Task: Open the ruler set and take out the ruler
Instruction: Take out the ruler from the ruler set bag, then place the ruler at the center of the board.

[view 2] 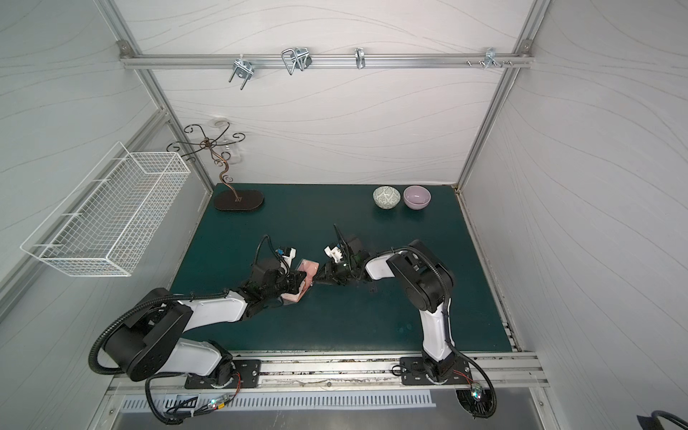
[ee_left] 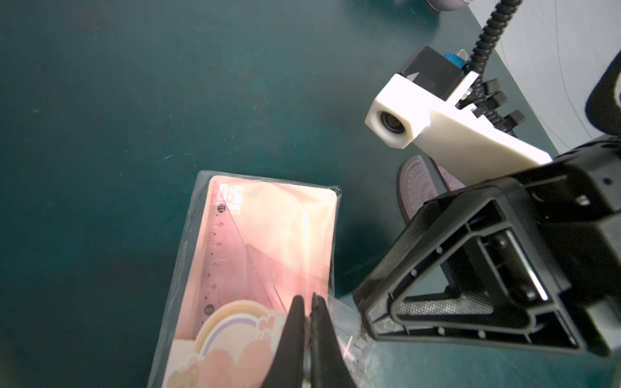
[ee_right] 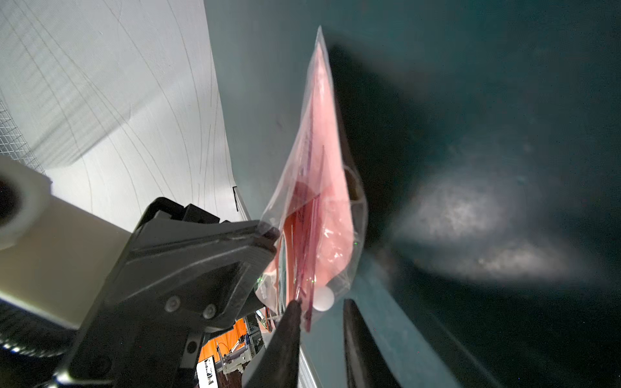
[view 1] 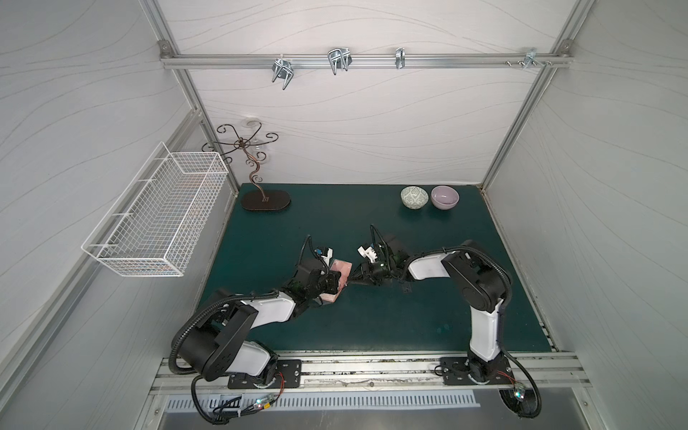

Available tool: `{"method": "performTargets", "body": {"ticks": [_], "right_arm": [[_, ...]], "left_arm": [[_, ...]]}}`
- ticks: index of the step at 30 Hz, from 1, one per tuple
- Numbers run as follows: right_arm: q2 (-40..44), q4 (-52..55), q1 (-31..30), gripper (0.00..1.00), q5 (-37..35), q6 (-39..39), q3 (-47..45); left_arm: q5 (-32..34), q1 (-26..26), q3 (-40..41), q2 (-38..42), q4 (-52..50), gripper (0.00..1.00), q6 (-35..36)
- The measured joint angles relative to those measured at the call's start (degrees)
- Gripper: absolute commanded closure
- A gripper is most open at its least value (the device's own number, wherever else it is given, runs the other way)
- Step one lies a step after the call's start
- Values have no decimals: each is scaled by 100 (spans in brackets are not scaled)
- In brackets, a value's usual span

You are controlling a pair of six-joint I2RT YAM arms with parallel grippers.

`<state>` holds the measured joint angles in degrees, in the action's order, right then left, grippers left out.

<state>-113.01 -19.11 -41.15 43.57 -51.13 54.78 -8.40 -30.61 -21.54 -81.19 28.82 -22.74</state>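
The ruler set (ee_left: 268,235) is a flat clear plastic sleeve with a pink card inside, rainbow and clouds printed at one end. You can see a see-through ruler (ee_left: 218,255) with a number scale still tucked in it. It sits around the middle of the green desk (view 1: 372,316), looks tilted up rather than flat, and the plastic gapes a bit at one end.

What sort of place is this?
Most likely a robot test booth in a lab: a left arm and a right arm bolted to a base rail, white panels in an aluminium frame all around, and household props: a wire basket, a patterned bowl, a lilac bowl.
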Motion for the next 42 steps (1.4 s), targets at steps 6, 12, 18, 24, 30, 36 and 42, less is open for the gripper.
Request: {"method": "performTargets", "body": {"ticks": [6, 12, 18, 24, 30, 36, 42], "right_arm": [[-20, -22, -35, 81, 20, -4, 55], [-149, -42, -87, 87, 33, -63, 210], [-199, -101, -94, 100, 35, -160, 236], [-87, -118, -2, 100, 48, -157, 59], [629, -4, 501, 100, 214, -140, -566], [1283, 503, 1248, 100, 387, 96, -968], [1606, 1397, 1908, 100, 289, 848, -881]], "left_arm": [[-2, -26, 0, 0, -2, 100, 0], [0, -31, 0, 0, -2, 100, 2], [4, -31, 0, 0, -2, 100, 4], [90, -31, 0, 4, -9, 100, 4], [258, -33, 0, 101, -144, 100, 28], [354, -46, 0, 133, -201, 100, 50], [367, -48, 0, 144, -203, 100, 72]]}}
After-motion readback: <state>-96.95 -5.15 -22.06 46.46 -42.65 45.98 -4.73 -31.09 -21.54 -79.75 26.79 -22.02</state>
